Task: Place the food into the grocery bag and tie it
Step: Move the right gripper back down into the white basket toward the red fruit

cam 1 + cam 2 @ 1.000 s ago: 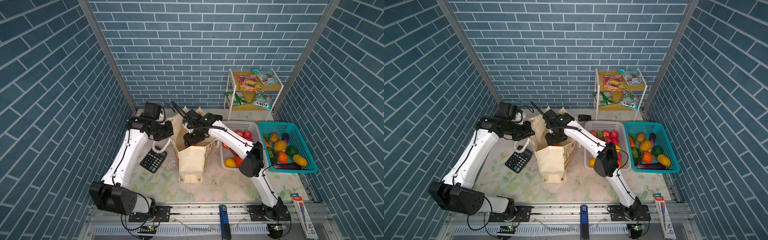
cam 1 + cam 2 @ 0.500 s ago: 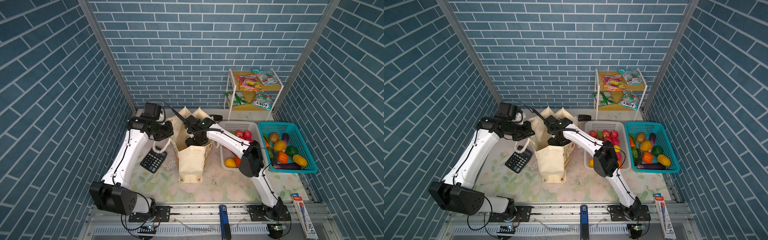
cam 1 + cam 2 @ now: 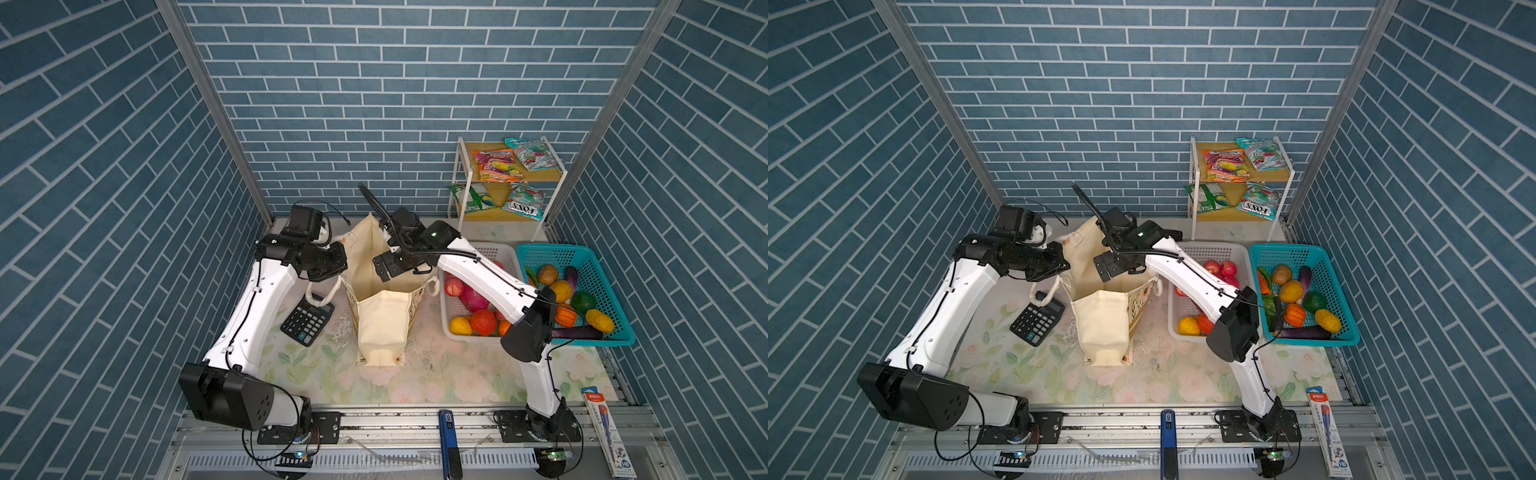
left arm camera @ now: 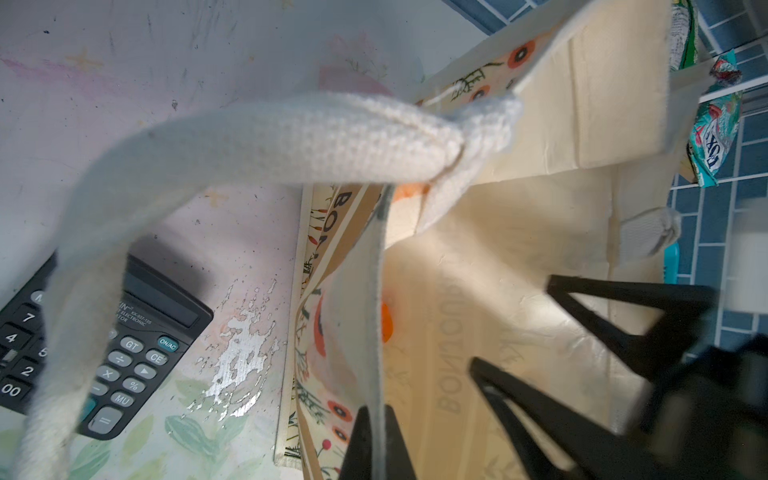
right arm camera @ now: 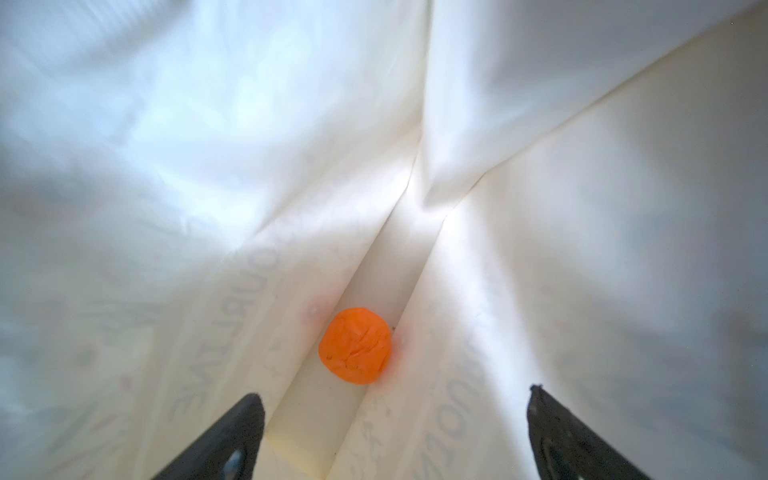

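so my left gripper [image 4: 375, 412] is clamped tight on the rim of the grocery bag [image 3: 382, 320], with the fabric edge sandwiched right between the two fingers; the bag stands upright on the flowery table [image 3: 436, 386] with its mouth gaping, between the calculator [image 3: 307, 320] and the white basket [image 3: 494, 249]; a rope handle [image 4: 291, 137] flops over the outside on the calculator side; my right gripper [image 5: 395, 392] is poked down into the bag's mouth, fingers spread wide with nothing between them; under it a single orange round fruit [image 5: 355, 349] sits on the bag floor, in the crease between the folded walls and clear of both fingers; it's the one item I can make out in there; the white basket has red round fruits [image 3: 454, 286] at its far end, the magenta dragon fruit [image 3: 473, 297] in the middle, plus a yellow-orange fruit [image 3: 460, 326] and a red-orange fruit [image 3: 483, 322] at the near end, though my right arm crosses over it and hides some of it; just beside it the teal basket [image 3: 582, 249] is loaded with mixed veg [image 3: 560, 289]; the shelf [image 3: 461, 178] at the back wall has a pink-yellow snack packet [image 3: 496, 166] and a teal packet [image 3: 534, 153] on top, with a green snack packet [image 3: 473, 197] and another teal one lower down
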